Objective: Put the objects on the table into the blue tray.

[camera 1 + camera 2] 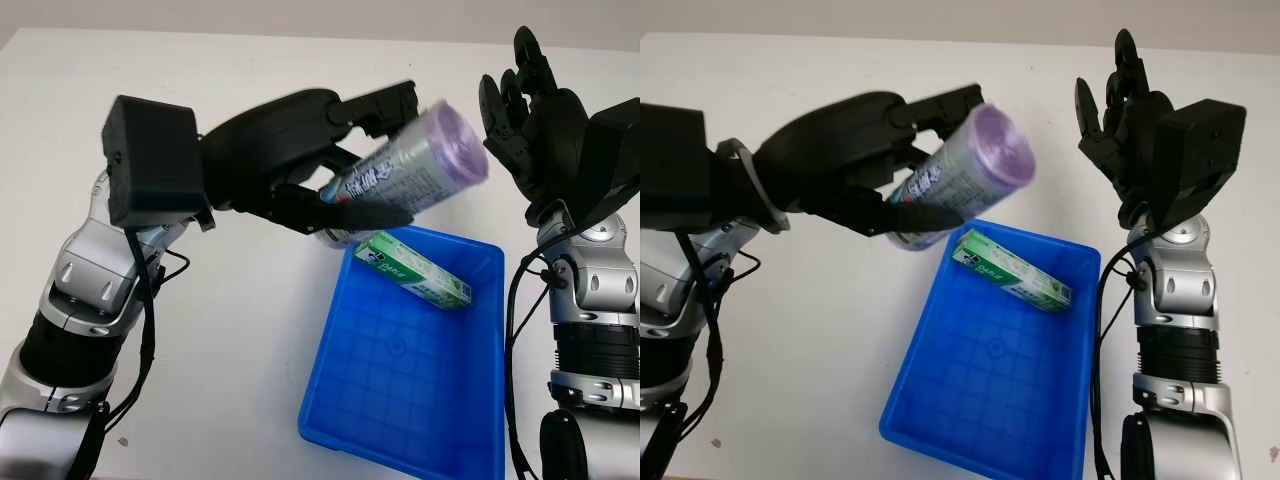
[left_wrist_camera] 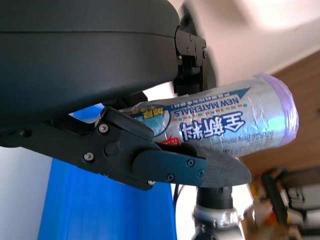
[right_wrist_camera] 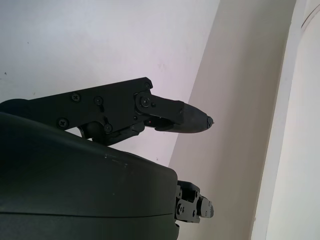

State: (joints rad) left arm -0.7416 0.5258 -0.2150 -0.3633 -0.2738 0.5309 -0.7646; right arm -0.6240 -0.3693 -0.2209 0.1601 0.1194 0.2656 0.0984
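one roll point(image 1: 415, 172), one box point(image 1: 412, 270), one tray point(image 1: 400, 385)

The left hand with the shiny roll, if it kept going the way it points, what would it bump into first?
Probably nothing soon. The left hand holds the purple-ended roll above the blue tray's far corner, aimed toward the raised, open right hand. Depth is unclear, so that hand might come first.

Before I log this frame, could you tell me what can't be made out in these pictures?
1. Near end of the silver roll: covered by the left hand in both eye views.
2. Far left corner of the blue tray: behind the roll and hand.
3. Small print on the green box: too small to read.
4. Near edge of the tray: cut off by the bottom edge in the left eye view.
5. Right hand, open, raised beyond the tray: palm faces away.
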